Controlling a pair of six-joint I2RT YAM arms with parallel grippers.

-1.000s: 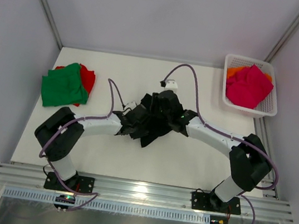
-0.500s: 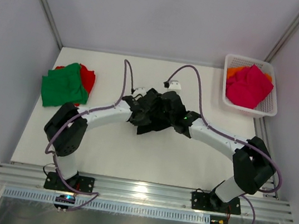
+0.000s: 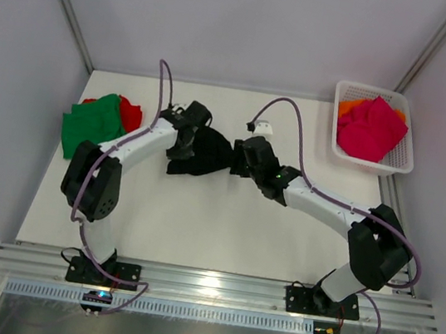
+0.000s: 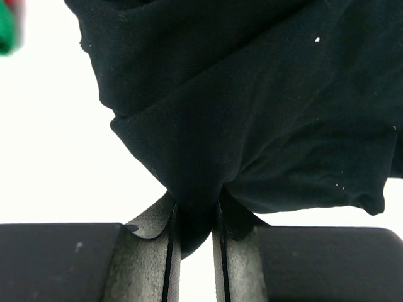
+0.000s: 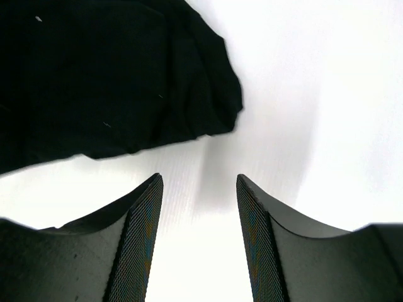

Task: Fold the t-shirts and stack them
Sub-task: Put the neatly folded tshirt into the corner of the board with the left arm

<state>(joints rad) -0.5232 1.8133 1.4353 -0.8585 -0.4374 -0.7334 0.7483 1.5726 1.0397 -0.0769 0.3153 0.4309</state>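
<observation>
Left wrist view: the left gripper (image 4: 196, 217) is clamped on a fold of the black t-shirt (image 4: 252, 113), bunched in the middle of the table (image 3: 222, 226). The right gripper (image 5: 198, 189) stands open near the cloth's edge, empty. A green t-shirt (image 3: 93, 127) overlaps a red t-shirt (image 3: 132, 117) at the left; a magenta-pink t-shirt (image 3: 372, 126) fills the basket (image 3: 372, 164) far right.

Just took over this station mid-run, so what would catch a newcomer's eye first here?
The black t-shirt bunched mid-table: the left end effector pinches a fold of it, the right end effector stands open beside it, gripping nothing. Then a green t-shirt on a red t-shirt at the left edge, and a pink t-shirt over an orange t-shirt in the white basket far right.
</observation>
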